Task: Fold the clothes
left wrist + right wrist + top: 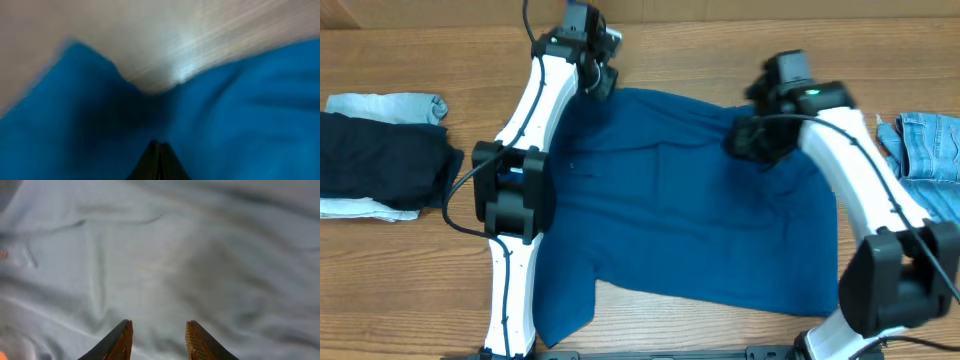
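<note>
The clothes (690, 215), a royal-blue shirt, lie spread across the middle of the wooden table (410, 270), with one sleeve reaching toward the front edge. My left gripper (597, 82) is at the shirt's far left corner. In the blurred left wrist view its fingertips (160, 145) are pressed together over blue fabric (240, 110), with no cloth visible between them. My right gripper (744, 142) hovers over the shirt's far right part. The right wrist view shows that gripper (160, 330) open, its fingers (124, 336) apart above wrinkled cloth (160, 255) that looks washed-out grey there.
A near-black folded garment (380, 165) lies at the left edge, with a pale blue piece (390, 104) behind it and a whitish one (360, 209) under it. Light-blue denim (930, 150) lies at the right edge. Both arm bases stand at the front.
</note>
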{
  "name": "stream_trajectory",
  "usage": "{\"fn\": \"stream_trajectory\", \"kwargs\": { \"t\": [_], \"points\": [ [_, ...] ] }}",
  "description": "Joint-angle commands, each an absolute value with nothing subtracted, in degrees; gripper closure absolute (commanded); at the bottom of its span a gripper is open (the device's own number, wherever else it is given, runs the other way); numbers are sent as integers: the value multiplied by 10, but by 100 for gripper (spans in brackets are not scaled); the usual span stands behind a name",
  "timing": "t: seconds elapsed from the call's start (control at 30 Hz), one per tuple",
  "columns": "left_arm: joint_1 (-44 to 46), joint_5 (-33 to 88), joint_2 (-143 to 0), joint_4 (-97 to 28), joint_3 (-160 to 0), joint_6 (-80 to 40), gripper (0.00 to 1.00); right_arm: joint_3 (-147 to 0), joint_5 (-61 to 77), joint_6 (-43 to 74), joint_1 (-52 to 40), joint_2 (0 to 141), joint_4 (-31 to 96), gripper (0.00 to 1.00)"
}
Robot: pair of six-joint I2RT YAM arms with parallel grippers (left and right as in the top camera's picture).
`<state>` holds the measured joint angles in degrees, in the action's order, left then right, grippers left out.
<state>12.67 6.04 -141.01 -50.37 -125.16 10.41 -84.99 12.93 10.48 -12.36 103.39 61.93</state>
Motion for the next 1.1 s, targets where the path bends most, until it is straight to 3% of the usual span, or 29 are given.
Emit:
{"fn": "stream_trajectory", "kwargs": {
  "t": [0.0, 0.4, 0.67, 0.77, 0.93, 1.03, 1.07],
  "points": [
    [130, 86, -1412, -455, -1165, 101, 96, -852, 140, 100, -171, 1056, 614, 61],
    [105, 25, -1463, -160, -1116, 21, 96, -818, 105, 100, -203, 1065, 639, 60],
    [50, 28, -1463, -123, -1134, -2, 96, -716, 101, 100, -203, 1065, 617, 61],
    [44, 30, -1462, -207, -1210, 41, 93, -718, 100, 100, -203, 1065, 592, 65],
    [45, 19, -1461, -475, -1486, 73, 66, -787, 99, 74, -202, 1060, 589, 64],
    [52, 32, -1460, -640, -1643, 50, 52, -867, 97, 73, -192, 1051, 616, 55],
    [55, 40, -1460, -687, -1678, 49, 51, -893, 97, 73, -185, 1051, 632, 53]
  ]
}}
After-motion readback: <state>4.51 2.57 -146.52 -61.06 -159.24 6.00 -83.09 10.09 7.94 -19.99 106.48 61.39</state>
